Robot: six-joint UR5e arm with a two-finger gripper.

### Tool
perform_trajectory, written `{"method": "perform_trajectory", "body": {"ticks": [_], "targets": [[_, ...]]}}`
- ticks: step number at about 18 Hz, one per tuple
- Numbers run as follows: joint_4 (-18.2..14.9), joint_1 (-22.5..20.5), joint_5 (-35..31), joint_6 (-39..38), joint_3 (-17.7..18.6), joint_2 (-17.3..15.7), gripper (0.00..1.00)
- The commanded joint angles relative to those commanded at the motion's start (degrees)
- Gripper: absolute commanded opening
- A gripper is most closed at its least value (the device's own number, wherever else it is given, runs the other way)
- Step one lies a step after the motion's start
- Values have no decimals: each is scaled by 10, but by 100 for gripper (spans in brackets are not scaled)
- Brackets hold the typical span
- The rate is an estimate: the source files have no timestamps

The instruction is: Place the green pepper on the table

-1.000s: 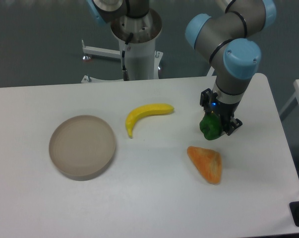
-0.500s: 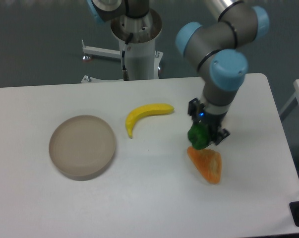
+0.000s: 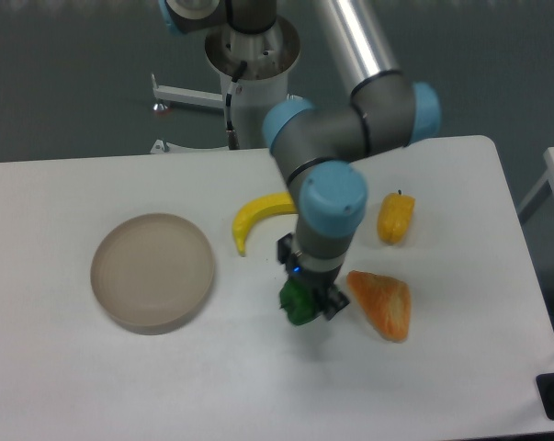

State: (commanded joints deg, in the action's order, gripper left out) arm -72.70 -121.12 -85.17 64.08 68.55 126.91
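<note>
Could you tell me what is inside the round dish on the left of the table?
The dish looks empty: its flat beige bottom shows all the way across, with nothing lying on it. Only a thin strip just inside the near rim is hidden.

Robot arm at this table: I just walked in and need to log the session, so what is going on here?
The arm's pincer is shut on the green pepper and holds it well above the white table, left of the orange wedge. The pepper does not yet touch the tabletop. A banana lies just behind the arm, a small yellow-orange pepper sits to the right, and a round beige dish stands at the left, holding nothing.
</note>
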Motion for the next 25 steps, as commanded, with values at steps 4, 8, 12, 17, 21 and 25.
{"method": "perform_trajectory", "body": {"ticks": [4,8,12,17,21,25], "targets": [[33,18,0,-28,-8,32,19],[39,24,0,-25,-32,50,100],[47,28,-6,-26,-25,46,100],[39,-1,-7,-7,-8,-6,100],[8,-47,-8,48,32,-67,100],[-81,-105,-12,149,46,-115,100]]}}
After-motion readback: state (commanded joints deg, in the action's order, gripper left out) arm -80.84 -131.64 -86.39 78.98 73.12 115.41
